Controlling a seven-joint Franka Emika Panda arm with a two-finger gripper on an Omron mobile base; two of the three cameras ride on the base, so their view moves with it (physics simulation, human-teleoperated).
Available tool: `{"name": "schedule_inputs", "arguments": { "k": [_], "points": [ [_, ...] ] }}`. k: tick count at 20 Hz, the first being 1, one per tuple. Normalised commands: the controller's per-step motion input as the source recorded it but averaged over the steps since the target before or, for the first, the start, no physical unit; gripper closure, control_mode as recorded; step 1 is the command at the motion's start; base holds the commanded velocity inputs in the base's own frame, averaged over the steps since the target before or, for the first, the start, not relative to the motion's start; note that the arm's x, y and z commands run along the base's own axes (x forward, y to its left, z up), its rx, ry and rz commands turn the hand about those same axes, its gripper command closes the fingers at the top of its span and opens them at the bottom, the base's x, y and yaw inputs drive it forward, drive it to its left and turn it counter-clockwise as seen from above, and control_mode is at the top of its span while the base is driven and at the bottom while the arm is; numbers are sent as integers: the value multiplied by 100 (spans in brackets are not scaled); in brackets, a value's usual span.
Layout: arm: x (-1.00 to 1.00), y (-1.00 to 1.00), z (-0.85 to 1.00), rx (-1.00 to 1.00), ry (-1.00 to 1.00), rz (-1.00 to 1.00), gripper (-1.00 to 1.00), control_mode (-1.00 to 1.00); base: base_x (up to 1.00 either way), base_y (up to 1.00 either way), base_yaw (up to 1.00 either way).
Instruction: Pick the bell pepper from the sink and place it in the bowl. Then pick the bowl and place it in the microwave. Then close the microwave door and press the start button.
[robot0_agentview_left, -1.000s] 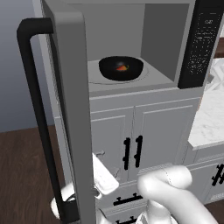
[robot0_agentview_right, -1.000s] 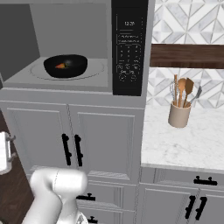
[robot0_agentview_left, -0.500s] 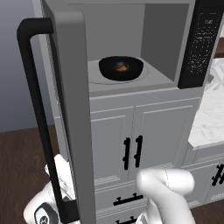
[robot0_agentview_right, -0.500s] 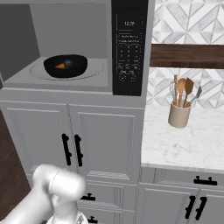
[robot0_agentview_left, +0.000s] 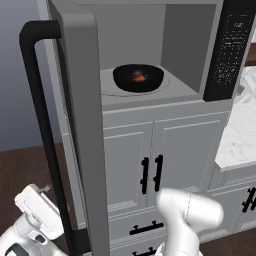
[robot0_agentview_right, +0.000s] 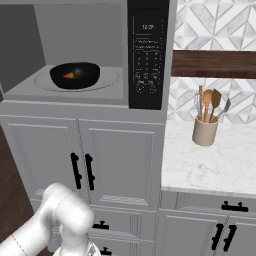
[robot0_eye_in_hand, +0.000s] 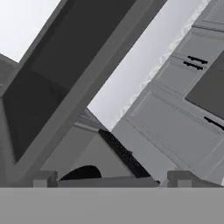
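The glossy black bowl (robot0_agentview_left: 138, 79) (robot0_agentview_right: 75, 75) sits on the turntable inside the microwave (robot0_agentview_left: 175, 30) (robot0_agentview_right: 80, 30). The red-orange bell pepper (robot0_agentview_left: 140, 77) (robot0_agentview_right: 69, 75) lies in it. The microwave door (robot0_agentview_left: 82, 125) stands wide open and edge-on, its black bar handle (robot0_agentview_left: 42, 130) facing left. The black control panel (robot0_agentview_left: 229, 50) (robot0_agentview_right: 147, 55) is to the right of the cavity. My wrist (robot0_agentview_left: 37, 215) hangs low at the left, on the handle side of the door. In the hand view my gripper (robot0_eye_in_hand: 111, 179) is open with nothing between its tips, looking up at the door's dark window (robot0_eye_in_hand: 57, 65).
Grey cabinet doors with black handles (robot0_agentview_left: 151, 175) (robot0_agentview_right: 82, 170) fill the space under the microwave. A marble counter (robot0_agentview_right: 210, 160) lies to the right with a beige utensil holder (robot0_agentview_right: 206, 131). Dark wood floor (robot0_agentview_left: 20, 170) lies left of the door. My elbow (robot0_agentview_left: 190, 215) is low, in front of the cabinets.
My hand has swung left from in front of the door's lower edge to its outer, handle side, and left the right base view. Bowl, pepper and door have not moved.
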Motion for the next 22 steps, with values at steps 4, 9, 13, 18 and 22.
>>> {"name": "schedule_inputs", "arguments": {
  "k": [4, 9, 13, 18, 22],
  "points": [
    [-6, 46, 39, -1, -20, 0, -100, -100, 0, 0, 0],
    [-4, 4, 70, 0, -17, 0, -100, -100, 0, 0, 0],
    [-15, -5, 68, 1, -15, 0, -100, -100, 0, 0, 0],
    [-40, -47, 37, 5, -22, 0, -100, -100, 0, 0, 0],
    [-53, -69, 42, 11, -22, 0, -100, -100, 0, 0, 0]
  ]
}}
